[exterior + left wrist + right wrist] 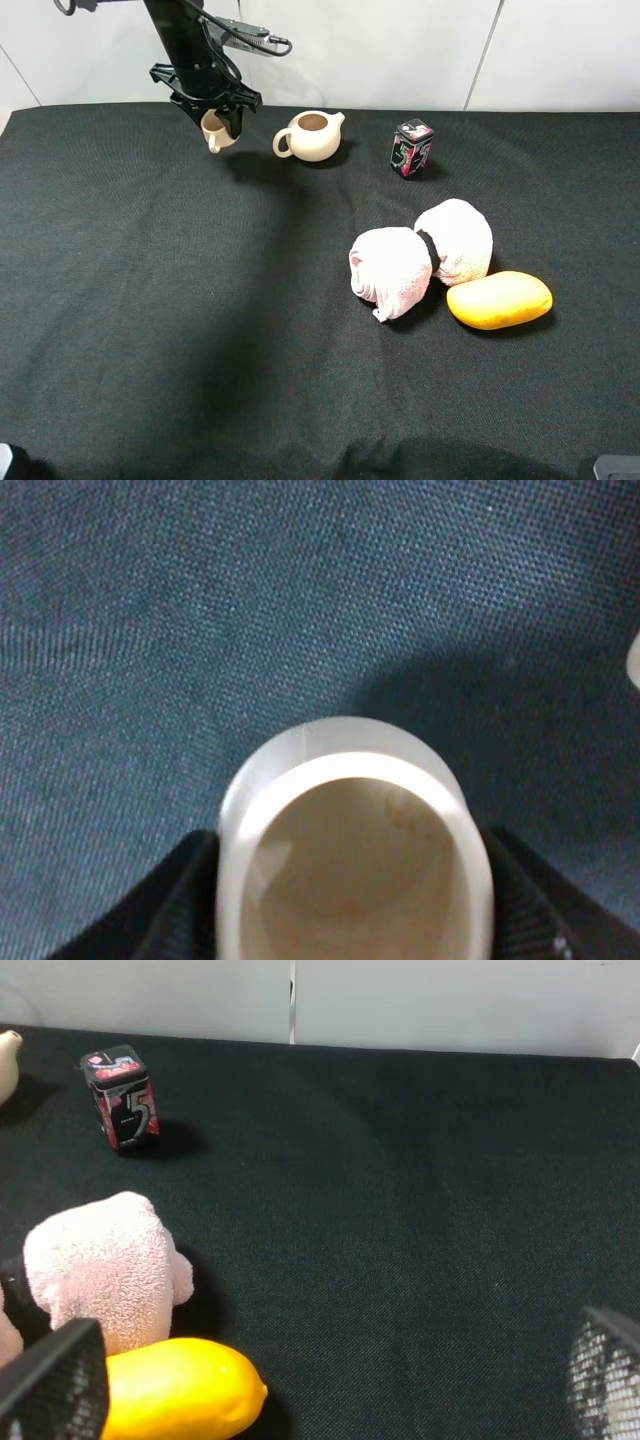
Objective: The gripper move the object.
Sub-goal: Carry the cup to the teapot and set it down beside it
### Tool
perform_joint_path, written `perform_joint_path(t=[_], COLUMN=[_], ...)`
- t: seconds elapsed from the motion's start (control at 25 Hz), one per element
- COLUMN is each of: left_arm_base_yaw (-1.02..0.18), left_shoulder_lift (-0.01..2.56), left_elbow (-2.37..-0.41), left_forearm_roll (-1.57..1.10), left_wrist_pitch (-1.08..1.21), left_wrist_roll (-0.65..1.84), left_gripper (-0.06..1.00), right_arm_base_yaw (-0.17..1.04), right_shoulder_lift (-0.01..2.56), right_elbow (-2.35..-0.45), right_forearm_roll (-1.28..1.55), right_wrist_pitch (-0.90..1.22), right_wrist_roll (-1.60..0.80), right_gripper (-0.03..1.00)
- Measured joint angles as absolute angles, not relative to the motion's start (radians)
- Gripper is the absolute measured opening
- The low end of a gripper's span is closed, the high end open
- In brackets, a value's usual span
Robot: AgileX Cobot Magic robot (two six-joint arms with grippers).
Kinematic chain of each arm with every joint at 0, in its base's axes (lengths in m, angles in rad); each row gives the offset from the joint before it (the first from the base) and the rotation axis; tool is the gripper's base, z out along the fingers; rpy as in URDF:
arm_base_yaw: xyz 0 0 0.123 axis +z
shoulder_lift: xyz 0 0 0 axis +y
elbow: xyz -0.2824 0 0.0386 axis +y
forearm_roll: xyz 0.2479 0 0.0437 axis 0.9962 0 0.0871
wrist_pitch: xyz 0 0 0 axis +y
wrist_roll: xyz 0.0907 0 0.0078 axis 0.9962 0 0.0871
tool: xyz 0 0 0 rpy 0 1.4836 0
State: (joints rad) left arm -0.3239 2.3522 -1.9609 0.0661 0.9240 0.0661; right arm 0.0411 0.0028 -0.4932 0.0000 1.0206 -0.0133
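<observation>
Right gripper [330,1400]: mesh-padded jaws stand wide apart. Black woven cloth [150,350] covers the table. Lower right: smooth yellow fruit [499,299] touches a fluffy pink towel roll [420,255]. Upper centre: boxy printed tin [411,147] and rounded cream teapot [312,135], apart. Upper left: left gripper [222,125] is clamped on the small beige ceramic cup [212,130], just beside the teapot.

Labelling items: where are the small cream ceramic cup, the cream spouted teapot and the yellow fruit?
small cream ceramic cup [214,133], high view, side wall.
cream spouted teapot [318,143], high view, body.
yellow fruit [499,300], high view, middle.
</observation>
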Motion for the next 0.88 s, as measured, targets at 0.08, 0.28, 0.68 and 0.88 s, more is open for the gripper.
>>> perform_joint_path(t=[0.08, 0.28, 0.68, 0.88], left_arm_base_yaw=[-0.328, -0.340, -0.372, -0.383], left_shoulder_lift=[2.368, 2.397, 2.429, 2.436], left_elbow=[-1.974, -2.000, -2.004, -2.004], left_forearm_roll=[0.066, 0.059, 0.045, 0.045], left_wrist_pitch=[0.922, 0.910, 0.894, 0.892], left_wrist_roll=[0.066, 0.066, 0.066, 0.066], left_gripper=[0.57, 0.57, 0.57, 0.57], right_arm_base_yaw=[0.041, 0.041, 0.041, 0.041], right_shoulder_lift=[0.003, 0.003, 0.003, 0.003], right_elbow=[-0.493, -0.493, -0.493, -0.493], right_forearm_roll=[0.000, 0.000, 0.000, 0.000], right_wrist_pitch=[1.021, 1.021, 1.021, 1.021], right_wrist_roll=[-0.013, -0.013, -0.013, -0.013], right_gripper=[0.69, 0.69, 0.69, 0.69])
